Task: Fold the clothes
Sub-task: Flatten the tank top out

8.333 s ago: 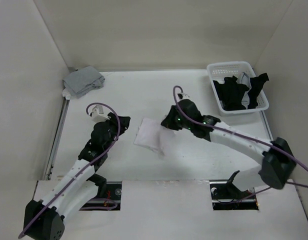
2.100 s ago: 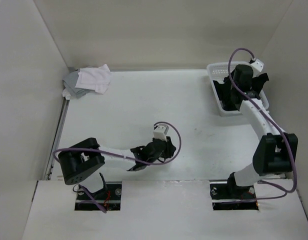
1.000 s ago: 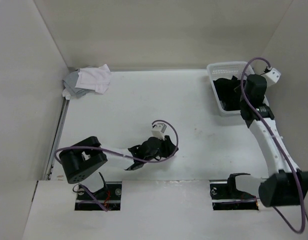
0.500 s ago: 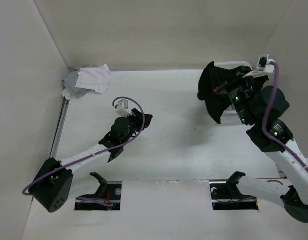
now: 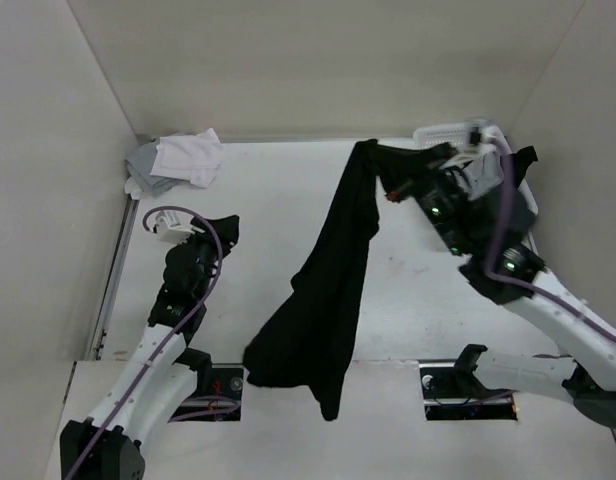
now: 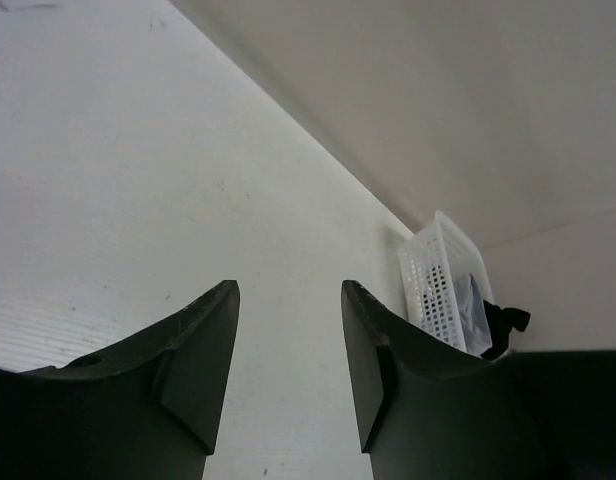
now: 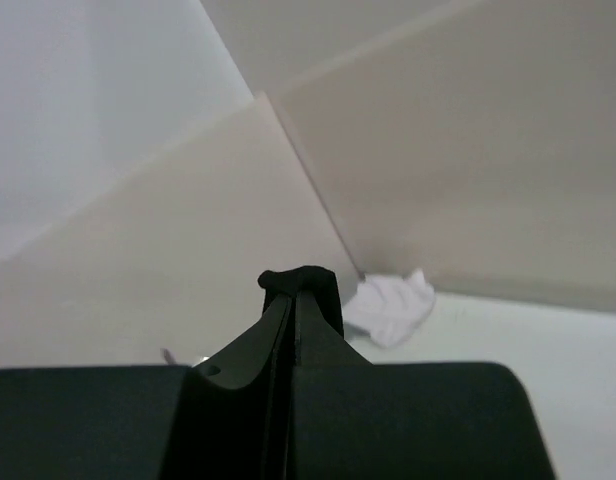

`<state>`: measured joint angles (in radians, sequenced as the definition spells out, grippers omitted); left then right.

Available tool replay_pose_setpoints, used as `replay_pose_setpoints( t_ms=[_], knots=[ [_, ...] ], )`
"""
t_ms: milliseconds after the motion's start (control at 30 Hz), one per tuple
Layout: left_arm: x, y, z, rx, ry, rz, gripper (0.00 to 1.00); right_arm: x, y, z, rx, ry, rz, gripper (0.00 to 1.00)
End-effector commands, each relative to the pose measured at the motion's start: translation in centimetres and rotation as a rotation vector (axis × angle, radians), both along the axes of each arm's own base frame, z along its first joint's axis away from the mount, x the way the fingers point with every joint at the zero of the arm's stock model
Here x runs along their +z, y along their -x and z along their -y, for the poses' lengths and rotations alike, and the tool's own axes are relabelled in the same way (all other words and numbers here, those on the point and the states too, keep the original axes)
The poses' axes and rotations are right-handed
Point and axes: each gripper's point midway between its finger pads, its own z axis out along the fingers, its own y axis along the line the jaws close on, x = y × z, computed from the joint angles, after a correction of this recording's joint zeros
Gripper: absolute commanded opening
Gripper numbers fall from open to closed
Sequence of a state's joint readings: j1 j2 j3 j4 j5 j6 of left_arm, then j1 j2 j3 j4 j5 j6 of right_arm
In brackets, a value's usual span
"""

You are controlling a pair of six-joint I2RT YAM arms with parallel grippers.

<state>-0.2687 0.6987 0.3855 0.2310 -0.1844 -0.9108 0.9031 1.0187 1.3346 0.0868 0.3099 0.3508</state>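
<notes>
Top external view: the right gripper (image 5: 384,166) is raised just beside the white basket (image 5: 438,134), on the side facing the middle of the table (image 5: 278,200). Its fingers are pressed together on one end of a black garment (image 5: 333,280), which is held up off the table. From the pinch, the garment is stretched out in a long band away from the basket, toward the near edge, where it widens into a loose mass. More black fabric (image 5: 524,160) is draped over the basket's far side rim. A white top (image 5: 192,154) is laid on a grey top (image 5: 146,168) in the far corner across the table from the basket, well apart from it. The left gripper (image 5: 226,228) is held over the table on that same side, well apart from both the basket and the hanging garment.

Left wrist view: the left gripper (image 6: 288,300) is seen with its fingers (image 6: 203,340) spread and a clear gap between them. Nothing is held in that gap, and only bare table is seen through it. The basket (image 6: 438,270) is seen far off beyond the fingers, with grey cloth inside it and a dark piece (image 6: 500,324) hanging over its rim.

Right wrist view: the right gripper (image 7: 294,300) is shown with its jaws closed flat against each other, and a small fold of the black garment (image 7: 298,282) is pinched at the very tips. The white top (image 7: 390,306) is seen far beyond the fingertips, against the wall. The basket is not seen in this view.
</notes>
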Motion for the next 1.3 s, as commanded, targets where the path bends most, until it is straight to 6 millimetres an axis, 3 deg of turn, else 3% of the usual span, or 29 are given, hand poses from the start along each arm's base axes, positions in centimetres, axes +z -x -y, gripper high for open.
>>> replay_pose_setpoints(
  t_ms=[0,133,233,267,367,500,567,667,733,800,867,1000,1100,1267],
  knots=[
    [-1.8,0.4,-0.9,0.022,-0.004,-0.057,0.44,-9.6,-5.5,-4.9,0.122,0.014,-0.222,0.02],
    [-3.1,-0.2,-0.5,0.011,-0.017,-0.101,0.45,-18.7,-12.3,-7.8,0.175,0.011,-0.422,0.02],
    [-4.8,-0.3,2.0,-0.066,-0.062,-0.155,0.45,-21.6,-17.6,-8.5,0.142,0.038,-0.488,0.04],
    [-5.4,-0.4,2.9,-0.097,-0.091,-0.173,0.45,-22.1,-18.7,-8.7,0.134,0.049,-0.515,0.1],
    [-7.6,-0.3,6.0,-0.2,-0.197,-0.231,0.46,-24.0,-19.9,-8.5,0.094,0.149,-0.574,0.41],
    [-7.8,-1.3,9.2,-0.244,-0.295,-0.222,0.46,-28.9,-17.1,-6.5,-0.026,0.283,-0.626,0.48],
    [-7.2,-2.1,10.5,-0.248,-0.333,-0.197,0.46,-31.6,-15.3,-4.8,-0.085,0.323,-0.666,0.39],
    [-7.0,-3.8,13.1,-0.268,-0.421,-0.182,0.47,-37.4,-11.9,-2.7,-0.104,0.351,-0.8,0.1],
    [-8.0,-5.3,14.9,-0.293,-0.474,-0.201,0.48,-41.0,-9.8,-2.7,-0.057,0.38,-0.879,0.08],
    [-8.6,-7.4,16.3,-0.306,-0.489,-0.213,0.51,-43.3,-8.3,-2.7,-0.043,0.39,-0.932,0.17],
    [-8.7,-10.0,18.1,-0.337,-0.5,-0.213,0.55,-44.3,-6.9,-2.2,-0.055,0.38,-0.952,0.32],
    [-9.9,-13.2,22.0,-0.448,-0.515,-0.277,0.55,-46.2,-4.2,-0.5,-0.077,0.38,-0.998,0.39],
    [-12.3,-15.1,22.5,-0.429,-0.487,-0.355,0.48,-47.1,-2.9,0.3,-0.08,0.371,-1.013,0.39],
    [-14.2,-15.1,22.2,-0.357,-0.272,-0.464,0.32,-46.0,-2.5,0.8,-0.074,0.313,-0.951,0.39]
  ],
)
